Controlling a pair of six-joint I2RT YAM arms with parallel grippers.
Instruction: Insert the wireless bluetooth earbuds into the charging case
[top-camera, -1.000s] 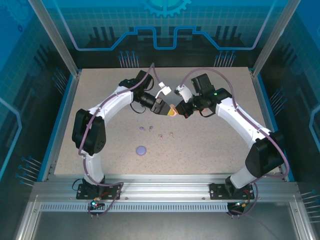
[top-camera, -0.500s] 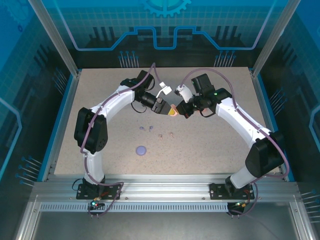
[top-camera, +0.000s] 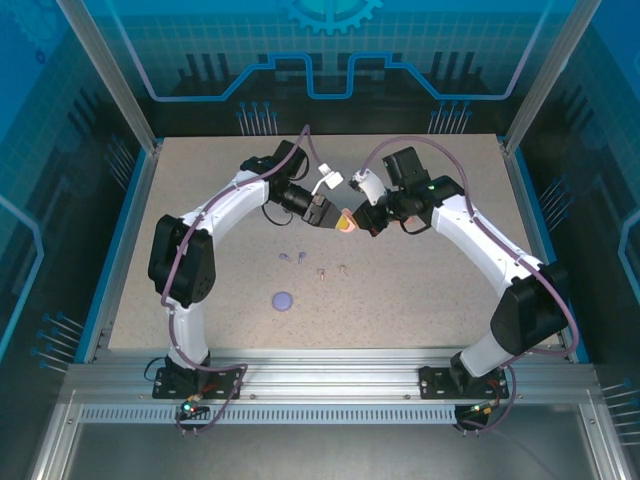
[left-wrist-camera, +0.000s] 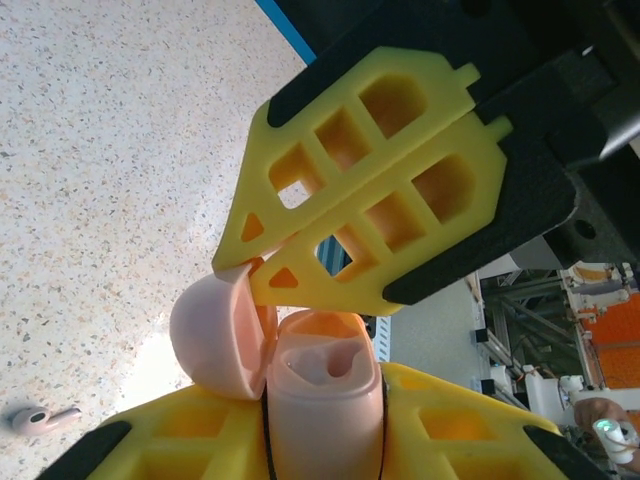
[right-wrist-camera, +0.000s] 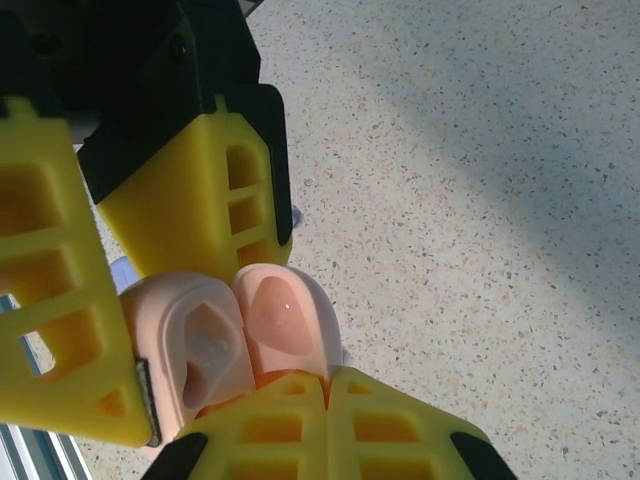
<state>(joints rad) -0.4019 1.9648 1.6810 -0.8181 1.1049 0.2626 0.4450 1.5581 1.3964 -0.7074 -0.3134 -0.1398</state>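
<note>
1. Left gripper (left-wrist-camera: 320, 395): closed narrowly on the body of the pale pink charging case (right-wrist-camera: 195, 360). One yellow finger is set on each side of the body. The case is held above the table (top-camera: 420, 300), near its middle, between the two arms.

2. Lid (left-wrist-camera: 218, 335): swung open and tilted to one side on its hinge. The wells in the body are exposed. No earbud is seated in them.

3. Right gripper (right-wrist-camera: 328, 385): fully closed, with the fingers pressed together. Its tips are placed against the rim of the open lid. Whether the rim is pinched between them cannot be told.

4. Earbuds: two purple earbuds (top-camera: 301, 257) and two pale pink earbuds (top-camera: 322, 271) are found loose on the table, just in front of the held case. The pairs lie side by side, purple to the left.

5. A closed purple case (top-camera: 283, 299) is located nearer the arm bases, apart from the earbuds.
</note>
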